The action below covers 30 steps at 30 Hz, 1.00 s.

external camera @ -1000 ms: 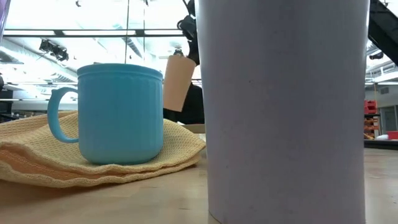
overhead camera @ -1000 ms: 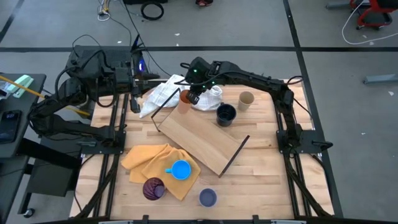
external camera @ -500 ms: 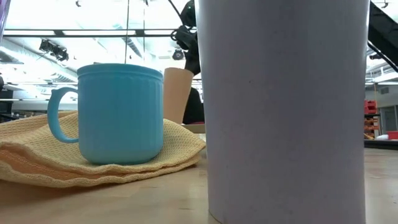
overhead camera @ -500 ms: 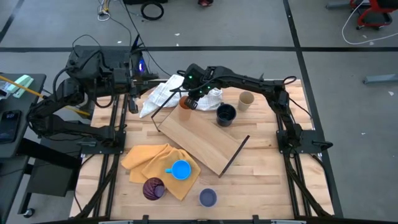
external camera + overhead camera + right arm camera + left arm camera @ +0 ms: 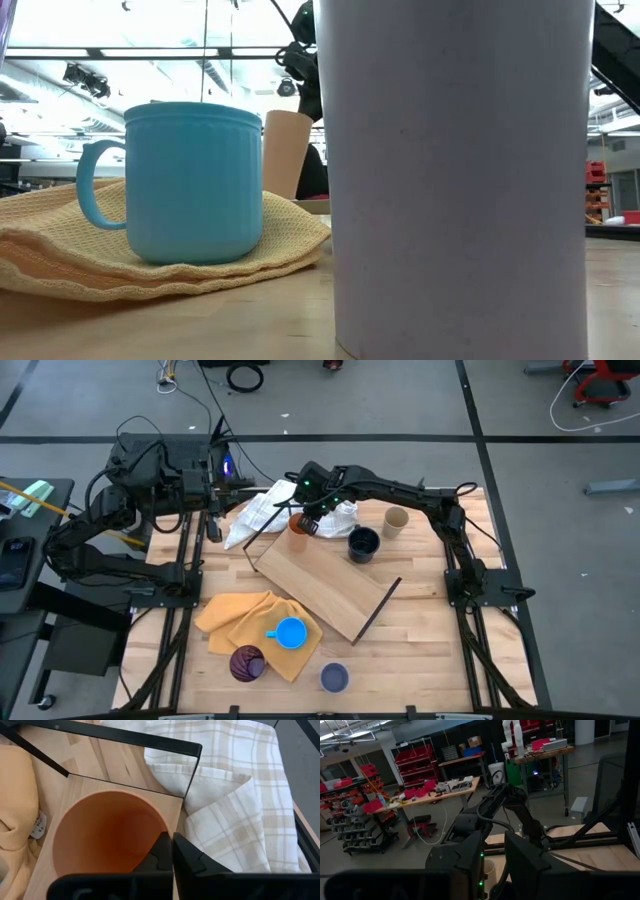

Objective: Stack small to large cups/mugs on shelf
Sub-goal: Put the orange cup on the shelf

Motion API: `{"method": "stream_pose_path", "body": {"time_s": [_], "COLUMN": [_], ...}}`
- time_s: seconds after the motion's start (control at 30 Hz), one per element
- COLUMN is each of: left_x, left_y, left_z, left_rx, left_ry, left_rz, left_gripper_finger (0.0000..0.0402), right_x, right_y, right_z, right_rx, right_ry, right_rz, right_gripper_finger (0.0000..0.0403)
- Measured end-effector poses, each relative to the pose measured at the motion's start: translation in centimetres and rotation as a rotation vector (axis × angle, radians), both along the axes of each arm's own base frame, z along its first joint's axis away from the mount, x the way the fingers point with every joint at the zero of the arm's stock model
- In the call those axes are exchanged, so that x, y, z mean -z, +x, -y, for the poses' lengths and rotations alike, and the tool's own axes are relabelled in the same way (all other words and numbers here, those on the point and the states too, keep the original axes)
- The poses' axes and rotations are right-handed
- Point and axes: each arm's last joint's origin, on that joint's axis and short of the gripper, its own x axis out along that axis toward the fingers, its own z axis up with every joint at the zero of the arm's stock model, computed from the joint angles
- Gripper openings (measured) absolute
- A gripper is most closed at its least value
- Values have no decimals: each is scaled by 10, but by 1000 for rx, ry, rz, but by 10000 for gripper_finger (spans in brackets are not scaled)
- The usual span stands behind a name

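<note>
My right gripper (image 5: 172, 839) is shut on the orange cup (image 5: 107, 832) over the far left corner of the light-wood shelf (image 5: 325, 585); the cup also shows in the high view (image 5: 298, 534) and the low view (image 5: 285, 150). The tan cup (image 5: 396, 520) and the dark navy mug (image 5: 363, 544) stand near the shelf's far edge. The bright blue mug (image 5: 290, 632) stands on the yellow cloth (image 5: 240, 622). The dark purple cup (image 5: 247, 663) and the lavender cup (image 5: 334, 678) stand near the table's near edge. My left gripper (image 5: 215, 522) waits at the far left. My right gripper pinches the orange cup's rim (image 5: 161, 826), one finger (image 5: 161, 855) inside the cup and one (image 5: 190, 859) outside. The fingers come from above, pointing down. The cup is still a little tilted, mouth up, over the shelf's corner (image 5: 172, 802); whether its base rests on the board I cannot tell.
A white checked cloth (image 5: 270, 508) lies crumpled just beyond the shelf's far left corner. The shelf's black wire frame (image 5: 125, 737) runs close past the cup. In the low view the lavender cup (image 5: 460, 180) fills the foreground.
My right gripper has gone down and a little toward the table's left edge with the orange cup. The cup has become less tilted and stands lower, over the shelf's far left corner.
</note>
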Motion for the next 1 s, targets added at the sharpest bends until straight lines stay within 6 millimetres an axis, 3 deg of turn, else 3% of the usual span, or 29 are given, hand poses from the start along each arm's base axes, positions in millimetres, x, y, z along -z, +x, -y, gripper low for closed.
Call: {"method": "stream_pose_path", "body": {"time_s": [0.73, 1.0], "left_x": [0, 0], "left_y": [0, 0], "left_z": [0, 0], "left_rx": [0, 0], "left_ry": [1, 1], "left_rz": [1, 1], "left_gripper_finger": [96, 92], "right_x": [0, 13], "right_y": [2, 2], "right_z": [-7, -9], "right_rx": [-41, -45], "right_ry": [-25, -13], "right_rz": [-5, -34], "right_gripper_finger": [0, 0]}}
